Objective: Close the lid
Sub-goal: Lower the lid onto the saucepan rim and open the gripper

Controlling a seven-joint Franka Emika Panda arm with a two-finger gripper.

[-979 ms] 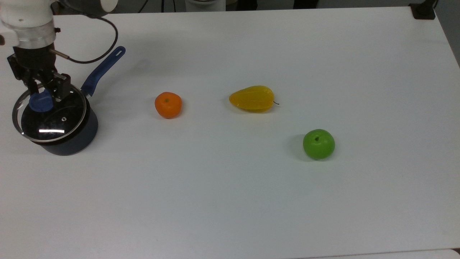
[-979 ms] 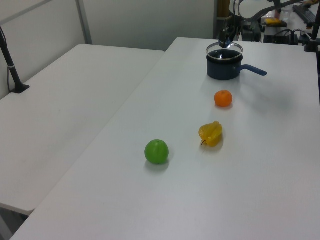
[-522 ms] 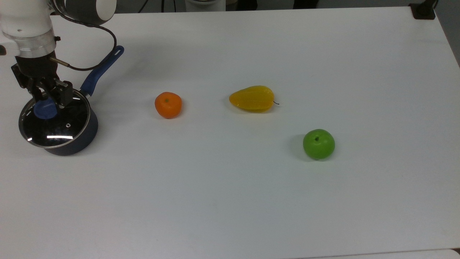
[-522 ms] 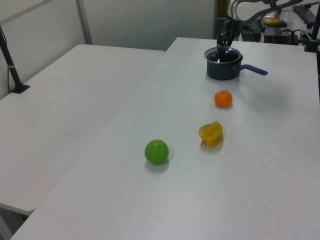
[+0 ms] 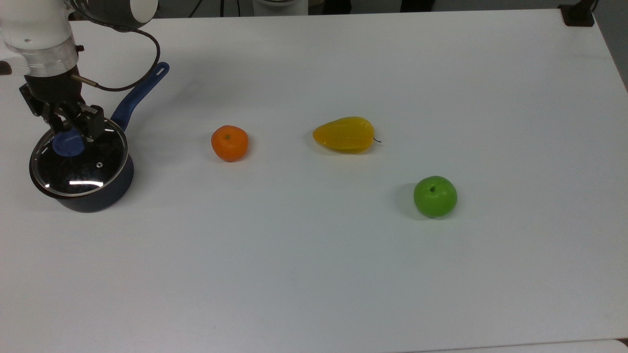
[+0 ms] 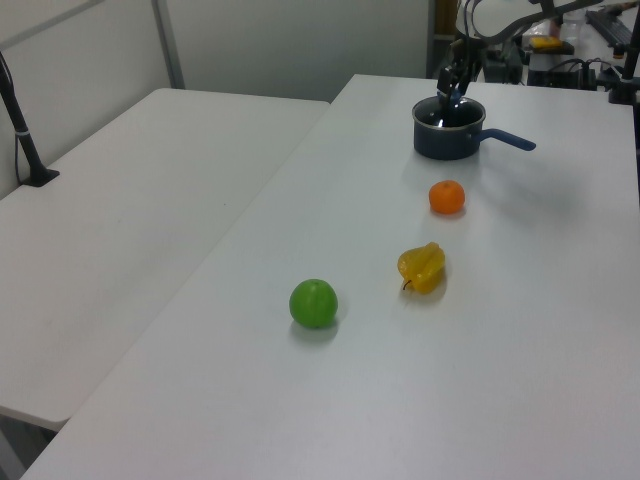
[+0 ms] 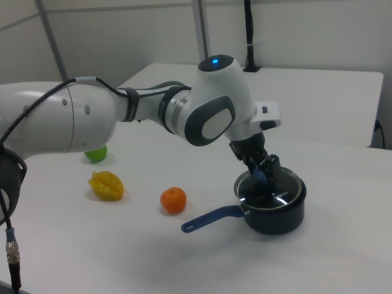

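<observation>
Clear glass with a silver metal rim, the round lid [image 5: 81,164] sits on top of the dark blue saucepan [image 5: 98,193] at the top view's left edge, and its rim appears to lie level on the pan's rim all the way round. A small steam vent [image 5: 99,165] shows in the glass just beside the lid's blue centre knob [image 5: 68,144]. The robot's black two-finger gripper [image 5: 73,135] reaches down from the white arm [image 7: 147,113] and its jaws are closed on that blue knob, one finger on each side of it. In the right view the gripper [image 7: 264,173] stands over the lid [image 7: 269,191], with the blue knob [image 7: 260,176] between the fingers. In the left view the saucepan [image 6: 449,133] stands at the far end of the white surface [image 6: 480,330], and the gripper [image 6: 452,92] comes down onto it from above.

The pan's long blue handle [image 5: 141,94] points away toward the top view's upper right, and a black cable [image 5: 147,59] loops above it. Further toward the top view's right, well apart from the pan, lie a round orange fruit [image 5: 229,142], a yellow ridged star-shaped fruit [image 5: 344,134] and a green apple [image 5: 435,196], each resting alone on the white surface [image 5: 343,274]. A second white table [image 6: 130,220] stands beside it at the left view's left.
</observation>
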